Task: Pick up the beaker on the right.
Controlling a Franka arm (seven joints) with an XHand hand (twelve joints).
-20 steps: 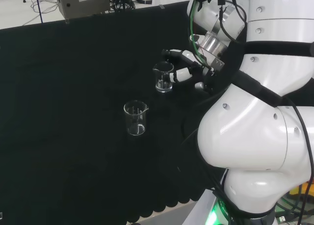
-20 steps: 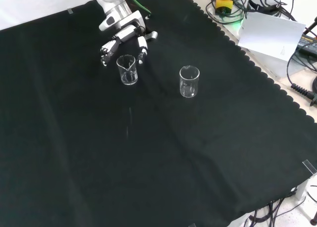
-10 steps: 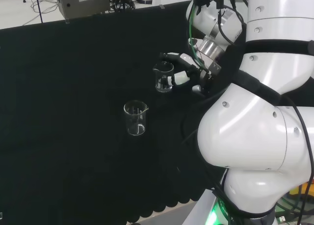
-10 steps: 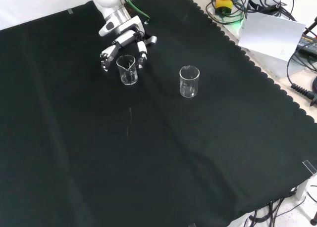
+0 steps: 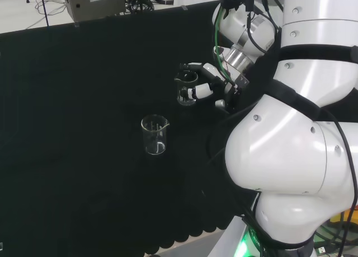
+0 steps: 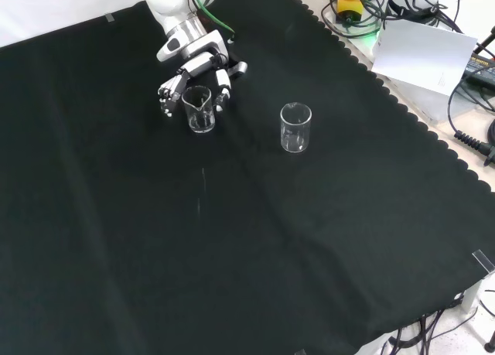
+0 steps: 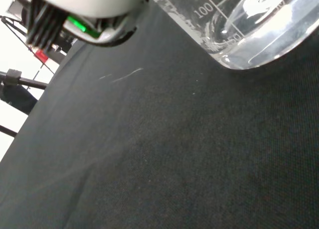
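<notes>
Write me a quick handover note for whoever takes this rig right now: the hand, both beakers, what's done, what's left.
Hand: at the beaker by the arm, fingers either side of it, partly curled; a closed grip cannot be confirmed.
That beaker: upright on the black cloth, not lifted.
Other beaker: stands free, to the right in the front view, untouched.
Done: approach.
Left: close the fingers, lift.
</notes>
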